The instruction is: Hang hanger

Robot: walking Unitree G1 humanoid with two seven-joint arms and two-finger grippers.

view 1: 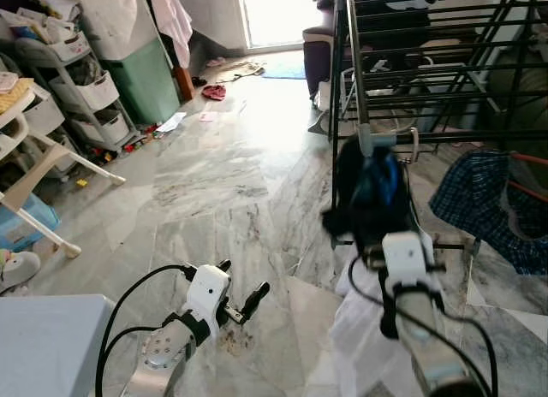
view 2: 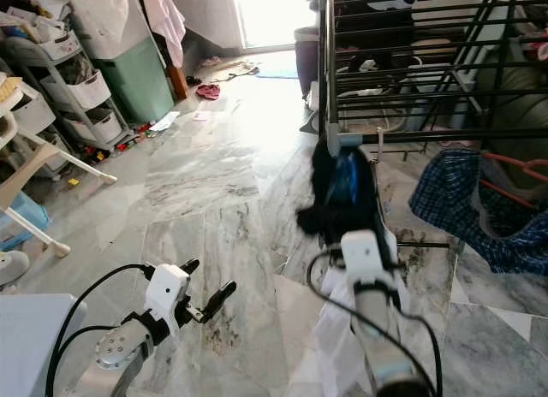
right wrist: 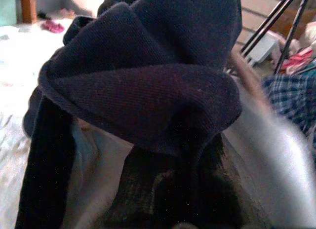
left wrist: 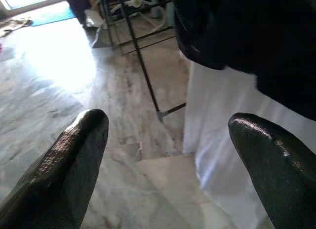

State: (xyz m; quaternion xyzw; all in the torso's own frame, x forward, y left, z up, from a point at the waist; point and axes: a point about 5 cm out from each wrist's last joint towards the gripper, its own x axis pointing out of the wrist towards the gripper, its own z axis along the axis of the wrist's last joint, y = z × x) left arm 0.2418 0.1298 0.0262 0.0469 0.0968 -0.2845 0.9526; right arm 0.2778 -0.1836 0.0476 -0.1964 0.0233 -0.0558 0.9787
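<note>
- While your right arm reaches forward and up, your right gripper (view 1: 370, 210) sits buried in a dark garment (view 1: 364, 187); you cannot tell its finger state.
- The hanger's hook (view 1: 413, 143), apparently, points up at the drying rack (view 1: 428, 136).
- Your left gripper (view 1: 241, 290) hovers high over the floor, fingers spread, holding nothing.
</note>
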